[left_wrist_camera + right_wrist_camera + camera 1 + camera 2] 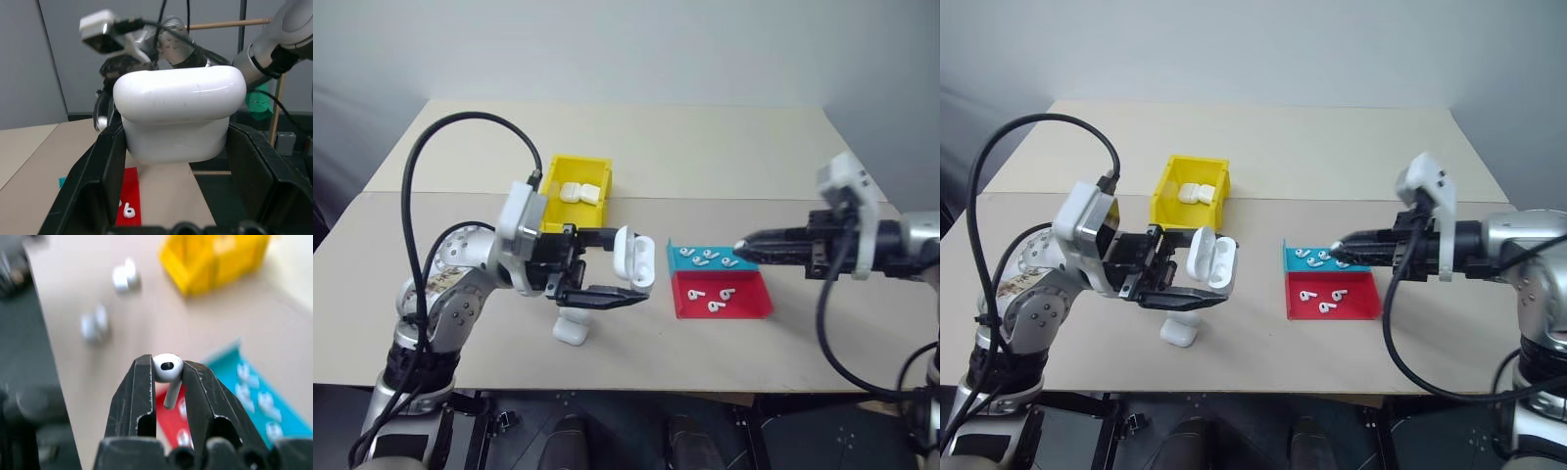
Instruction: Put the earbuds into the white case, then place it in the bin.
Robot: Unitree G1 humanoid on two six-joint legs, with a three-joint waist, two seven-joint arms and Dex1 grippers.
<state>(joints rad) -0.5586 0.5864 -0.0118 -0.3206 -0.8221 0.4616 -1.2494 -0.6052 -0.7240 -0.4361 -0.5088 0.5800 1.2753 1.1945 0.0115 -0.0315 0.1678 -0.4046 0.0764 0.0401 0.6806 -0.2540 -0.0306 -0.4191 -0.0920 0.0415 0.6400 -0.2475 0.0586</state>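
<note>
Closest to the lens in the right wrist view, one earbud [167, 368] sits pinched between the right gripper's [166, 382] two black fingers, bulb at the tips and stem hanging down between them, so it can likely be lowered stem-first into a socket. That gripper [744, 247] is clenched on the bud and hangs above the blue tray [690, 247], tips aimed toward the other arm.

Across from it, the left gripper [631, 279] is clamped on the white case [636, 257], gripping the body from both sides and holding it up off the table [734, 147] with the lid flipped open. The open mouth faces the right gripper, apparently presented as a steady target for the bud; whether its sockets are empty cannot be made out.

Below and just beyond the right gripper's tips, more earbuds [705, 258] lie loose in the blue tray, and a few in the red tray [749, 304] adjoining it. Under the left gripper a second case [571, 328] stands on the table. The bin [558, 168] sits behind the left gripper, on the side away from the right one, with closed cases [579, 193] already inside.

Judging from this, the step in hand is carrying the bud across to the held case; the bin step waits.
</note>
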